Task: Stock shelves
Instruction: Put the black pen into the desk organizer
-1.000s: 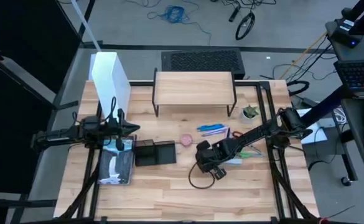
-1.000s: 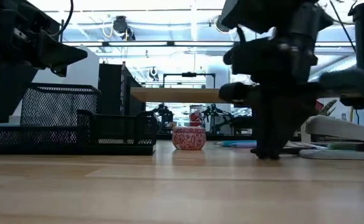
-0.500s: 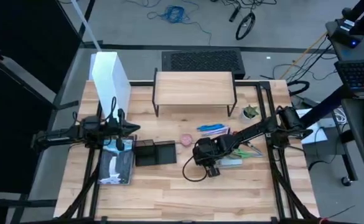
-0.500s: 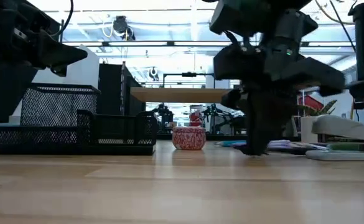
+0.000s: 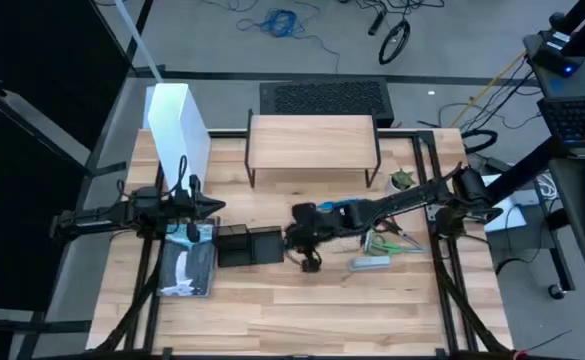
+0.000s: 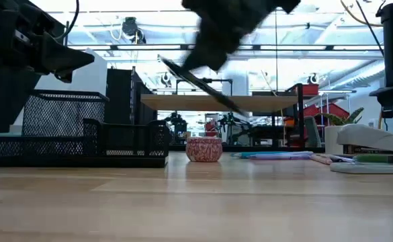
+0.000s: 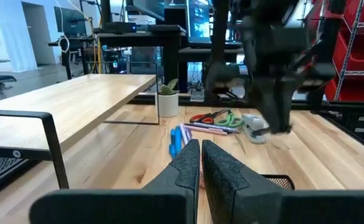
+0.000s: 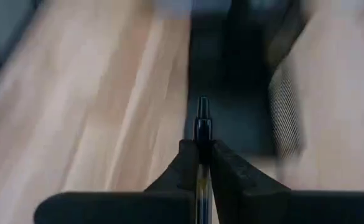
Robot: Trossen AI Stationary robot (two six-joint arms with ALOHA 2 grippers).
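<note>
The right gripper (image 8: 198, 163) is clamped on a pen (image 8: 202, 127), raised over mid-bench beside the black tray (image 5: 250, 245). The riser (image 5: 312, 140) stands beyond it at the bench's (image 5: 272, 310) far edge. The left gripper (image 7: 200, 163), fingers together, waits over the tray's left end.

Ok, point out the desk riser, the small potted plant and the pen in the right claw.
desk riser (image 5: 312, 140): high view, middle of its light-wood top.
small potted plant (image 7: 167, 99): left wrist view, on its white pot.
pen (image 8: 203, 127): right wrist view, on its dark tip protruding between the fingers.
</note>
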